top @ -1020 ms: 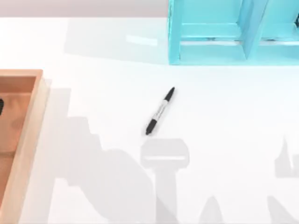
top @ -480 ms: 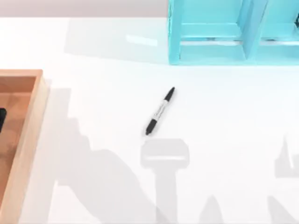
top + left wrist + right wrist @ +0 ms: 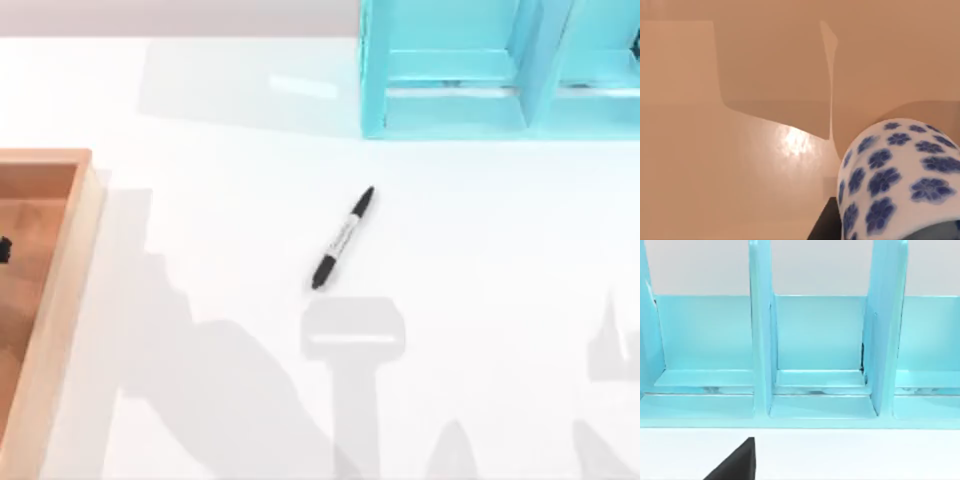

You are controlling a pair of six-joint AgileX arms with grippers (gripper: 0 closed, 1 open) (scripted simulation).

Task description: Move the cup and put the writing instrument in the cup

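Slim black marker pen with grey-white barrel (image 3: 342,238) lies diagonally mid-table, one end toward turquoise shelf rack (image 3: 450,110); blue-floral white cup (image 3: 900,180) over wooden tray (image 3: 60,300); claw state: cannot tell

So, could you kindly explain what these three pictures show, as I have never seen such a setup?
This is a simulated pair of AgileX robot arms at a white table. The top view looks down from overhead: a slim black marker pen with a grey-white barrel lies mid-table, a turquoise compartmented rack stands at the far edge, and a wooden tray sits at the left. The left wrist view, from the left arm's camera, shows a white cup with blue flowers close up over the tray's wooden floor. The right wrist view faces the rack.
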